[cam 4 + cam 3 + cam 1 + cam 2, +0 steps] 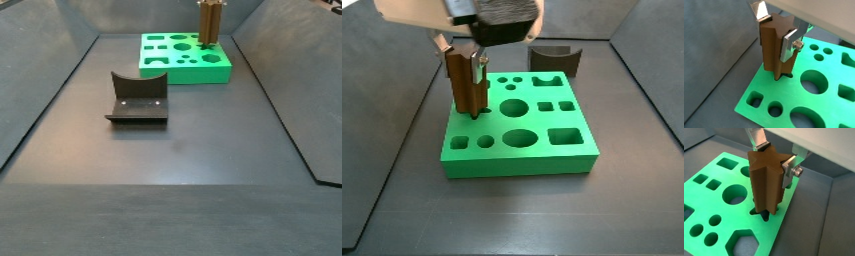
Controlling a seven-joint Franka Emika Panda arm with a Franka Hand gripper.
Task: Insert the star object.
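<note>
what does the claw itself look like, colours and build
The claw has two flat silver metal fingers with dark pads, each plate bent at an angle, one carrying a small round bolt head near its tip. Above them, in a side view, sits a white housing with a dark grey block beneath it. No cables or markings show.

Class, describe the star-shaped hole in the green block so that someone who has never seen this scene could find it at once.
Start at the green block on the dark floor. Go to the edge where the gripper holds the upright brown star object; the star-shaped hole lies under the peg's tip. Its pointed outline sets it apart from the round and square holes nearby.
</note>
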